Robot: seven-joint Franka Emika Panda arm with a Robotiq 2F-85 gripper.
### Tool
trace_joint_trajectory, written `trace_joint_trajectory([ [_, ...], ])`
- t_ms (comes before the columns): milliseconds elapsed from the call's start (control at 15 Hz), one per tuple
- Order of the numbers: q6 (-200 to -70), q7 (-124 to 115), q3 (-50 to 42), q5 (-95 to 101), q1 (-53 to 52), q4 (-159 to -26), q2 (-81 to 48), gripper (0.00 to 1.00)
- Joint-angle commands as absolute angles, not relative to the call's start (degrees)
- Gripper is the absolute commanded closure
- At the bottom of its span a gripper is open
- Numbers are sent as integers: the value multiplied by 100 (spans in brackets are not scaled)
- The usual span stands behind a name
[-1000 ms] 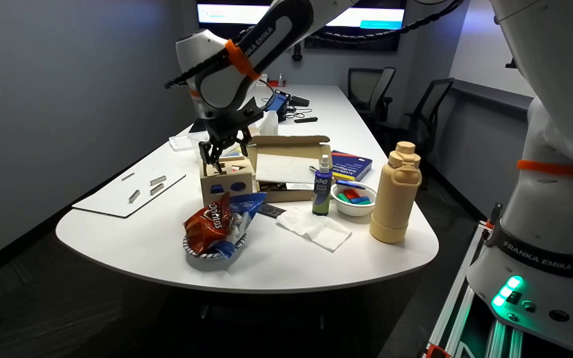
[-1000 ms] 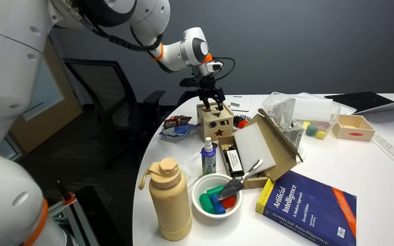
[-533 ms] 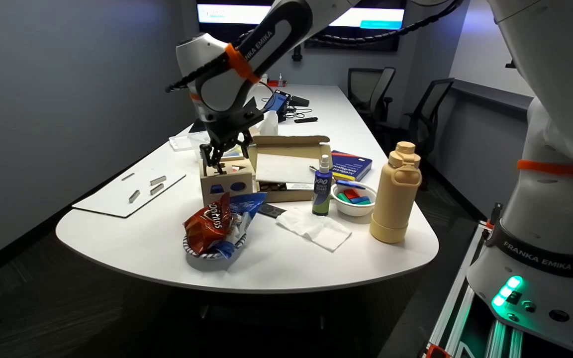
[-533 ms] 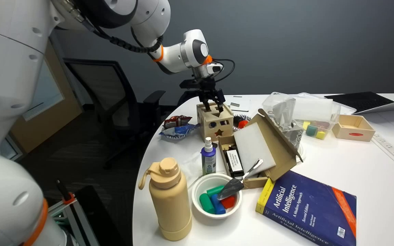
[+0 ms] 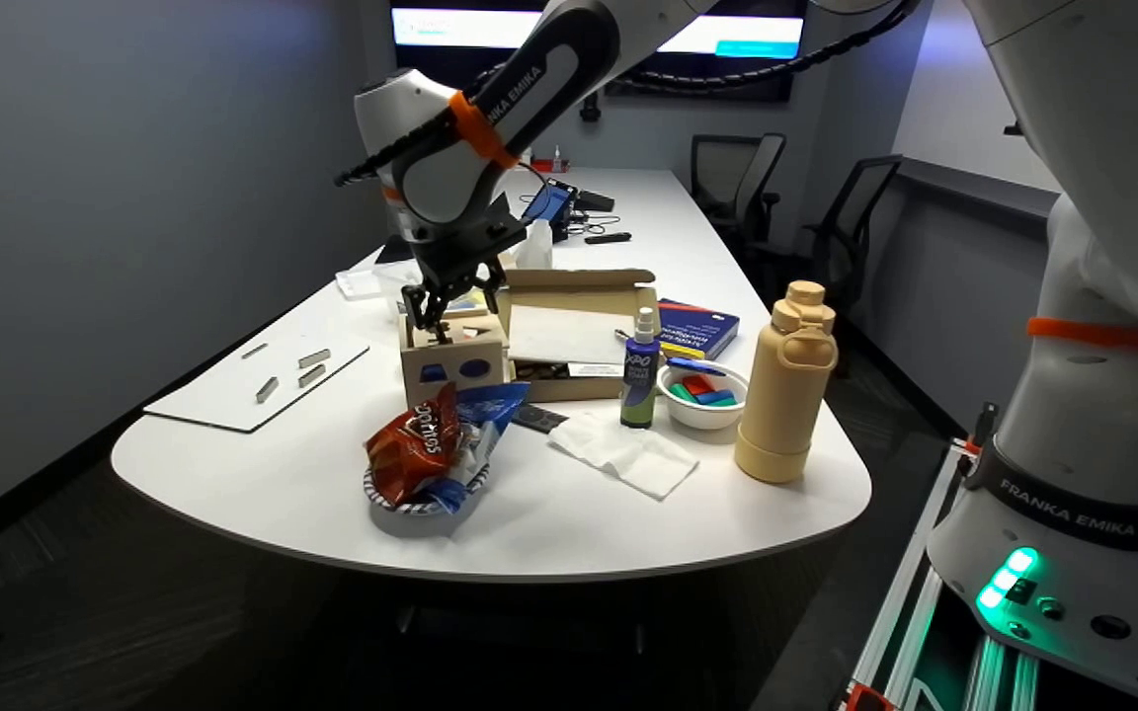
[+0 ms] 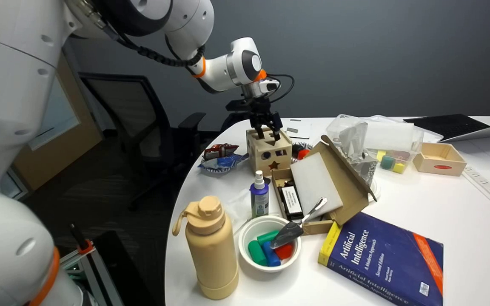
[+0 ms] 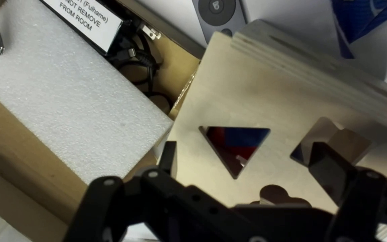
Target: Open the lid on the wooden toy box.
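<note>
The wooden toy box [image 5: 452, 367] is a light-wood cube with shaped holes, also in the other exterior view [image 6: 284, 162]. Its lid [image 7: 281, 94], with triangle, square and clover holes, lies flat on top. Red and blue show through the triangle. My gripper [image 7: 246, 148] is open above the lid and points down, as both exterior views show [image 5: 467, 322] [image 6: 269, 137]. In the wrist view the right finger is over the lid's square hole; its tip seems at or in it. The left finger is at the lid's edge beside the cardboard box. Fingertip depth is unclear.
An open cardboard box [image 6: 351, 191] with white foam stands close beside the cube. A bowl of chip bags [image 5: 416, 449] is in front of it. A spray bottle [image 5: 639, 375], a white bowl [image 6: 245, 250] of coloured pieces, a tan bottle [image 6: 213, 255] and a blue book [image 6: 389, 255] are nearby.
My gripper has come down slightly, then shifted a little to the right in both exterior views. The toy box has shifted slightly the same way. The fingers stay apart.
</note>
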State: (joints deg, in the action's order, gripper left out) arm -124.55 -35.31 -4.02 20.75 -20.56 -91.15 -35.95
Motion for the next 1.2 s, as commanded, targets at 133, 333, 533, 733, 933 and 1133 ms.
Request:
trace_joint_trajectory([
  [133,-12292,-3757,-496,2211,-2112,-8943,-3693,0],
  [333,-12241,-3823,-517,2245,-2132,-9011,-3623,0],
  [533,-12166,-3941,-537,2288,-2130,-9047,-3575,0],
  [733,-12127,-4046,-568,2334,-2121,-9097,-3530,0],
  [933,-12069,-4160,-587,2360,-2108,-9133,-3490,0],
  [1133,-11994,-4260,-609,2388,-2094,-9165,-3459,0],
])
